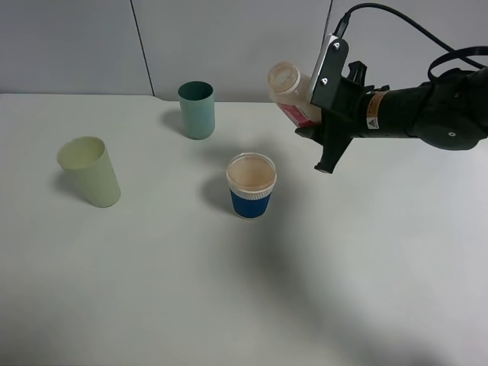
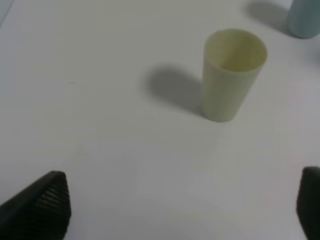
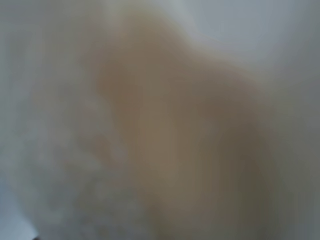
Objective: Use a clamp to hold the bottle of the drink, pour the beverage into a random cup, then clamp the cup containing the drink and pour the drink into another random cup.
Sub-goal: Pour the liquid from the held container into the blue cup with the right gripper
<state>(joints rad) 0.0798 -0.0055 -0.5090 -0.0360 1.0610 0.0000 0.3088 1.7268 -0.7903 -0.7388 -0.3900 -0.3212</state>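
From the high camera, my right claw [image 1: 314, 107] is clamped on the bottle [image 1: 292, 93], which is tilted with its open neck raised, in the air up and to the right of the blue-banded cup [image 1: 252, 187]. That cup stands on the table [image 1: 152, 290] with the beverage [image 1: 252, 172] in it. The teal tumbler [image 1: 197, 110] stands behind the cup to its left, the pale green tumbler [image 1: 90, 171] well to its left.

Only my left wrist camera shows my left claw [image 2: 180, 207]: its black fingertips [image 2: 47, 205] stand apart with nothing between them, above bare table, short of the pale green tumbler.

My right wrist camera gives only a pale beige blur.
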